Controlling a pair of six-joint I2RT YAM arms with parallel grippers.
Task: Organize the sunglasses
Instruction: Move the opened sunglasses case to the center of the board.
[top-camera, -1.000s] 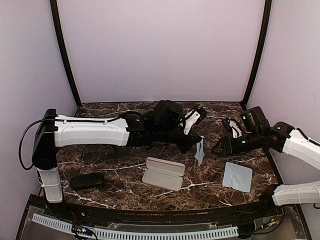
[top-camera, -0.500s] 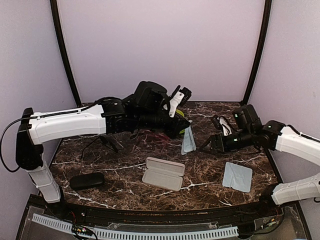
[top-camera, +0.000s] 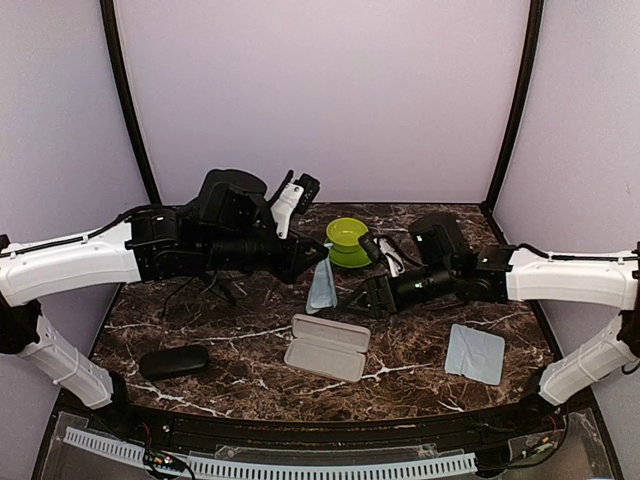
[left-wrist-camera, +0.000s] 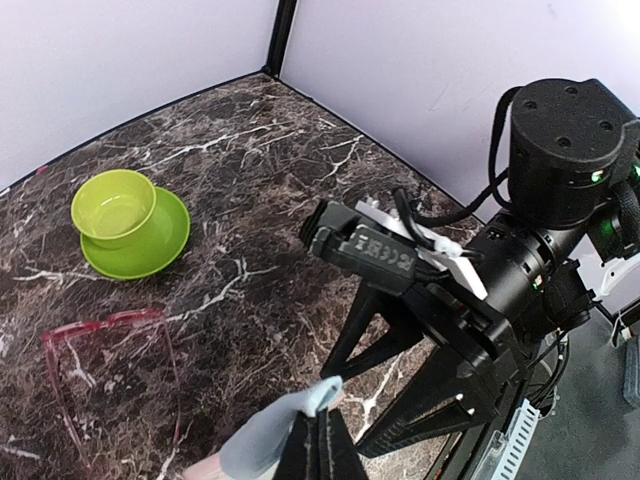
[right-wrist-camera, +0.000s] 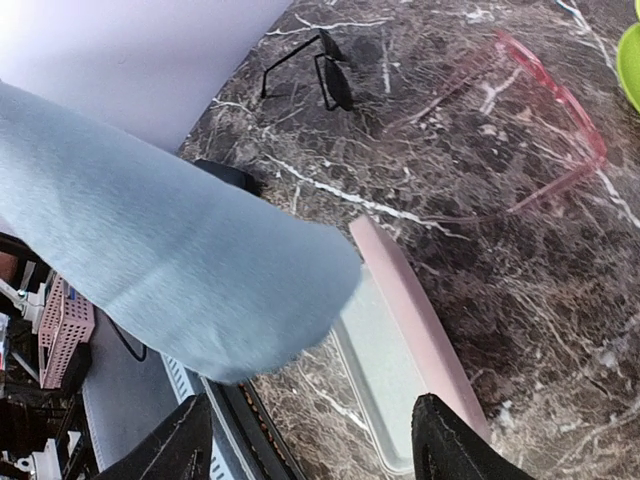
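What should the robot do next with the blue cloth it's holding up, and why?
Probably ease the right claw forward to grip the cloth by its lower edge: the left claw pinches its top, it hangs free, and the open right claw faces it.

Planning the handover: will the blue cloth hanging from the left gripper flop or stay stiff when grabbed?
Probably floppy: the blue cloth hangs limp from the shut left gripper, softly folded. Likely very light, since a pinch at one edge carries it; it may swing.
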